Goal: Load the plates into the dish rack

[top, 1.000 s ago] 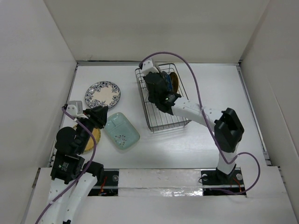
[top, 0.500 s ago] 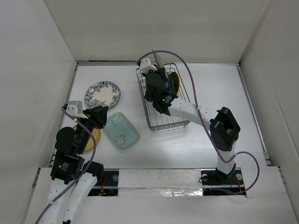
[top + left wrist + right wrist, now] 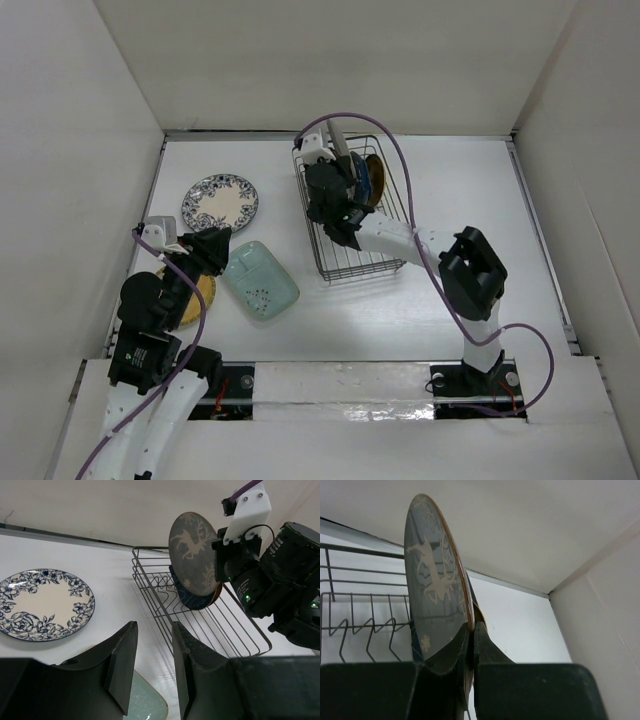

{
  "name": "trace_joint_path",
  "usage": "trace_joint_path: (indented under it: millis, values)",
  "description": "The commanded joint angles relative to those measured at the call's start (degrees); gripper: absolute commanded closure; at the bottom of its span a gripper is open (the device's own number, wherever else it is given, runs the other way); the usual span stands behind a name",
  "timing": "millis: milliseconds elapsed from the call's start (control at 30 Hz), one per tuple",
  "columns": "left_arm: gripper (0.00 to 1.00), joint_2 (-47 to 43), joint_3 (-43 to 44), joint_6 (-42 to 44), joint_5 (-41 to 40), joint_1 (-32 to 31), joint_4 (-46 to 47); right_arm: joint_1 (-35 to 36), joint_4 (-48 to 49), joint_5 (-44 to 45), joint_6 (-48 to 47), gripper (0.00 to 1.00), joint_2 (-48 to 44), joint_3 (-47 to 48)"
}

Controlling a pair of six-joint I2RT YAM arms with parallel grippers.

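dark grey plate (image 3: pixel 432 580) held upright over the dish rack (image 3: pixel 350 250)

your right gripper (image 3: pixel 471 628) pinches it by the rim, at the far end of the dish rack. your left gripper (image 3: pixel 152 640) is spread, holding nothing, near the mint plate (image 3: pixel 260 280).

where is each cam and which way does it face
Top external: above and behind the bases, looking down at the table; the left arm and right arm show, with the dish rack mid-table.
Left wrist: low on the left arm, facing across the table toward the rack; the open left tool fills the bottom.
Right wrist: on the right arm at the rack, looking along the right tool, shut on the grey deer plate, toward the back wall.
Shared: both wrist views see that plate held upright at the rack.
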Motion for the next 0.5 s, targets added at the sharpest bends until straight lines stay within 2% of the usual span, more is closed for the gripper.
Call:
trace_joint_path:
  millis: [0, 200, 467]
  values:
    - [0.69, 0.2, -0.3, -0.28, -0.2, 0.23, 2.02, -0.45, 1.65, 1.96, 3.22, 1.0, 0.38, 0.26]
    - [0.69, 0.38, -0.3, -0.28, -0.2, 0.23, 2.02, -0.45, 4.54, 2.48, 1.12, 1.0, 0.82, -0.35]
    - [0.69, 0.38, -0.38, -0.28, -0.11, 0.23, 2.19, 0.17, 24.4, 4.94, -17.06, 1.0, 0.38, 0.87]
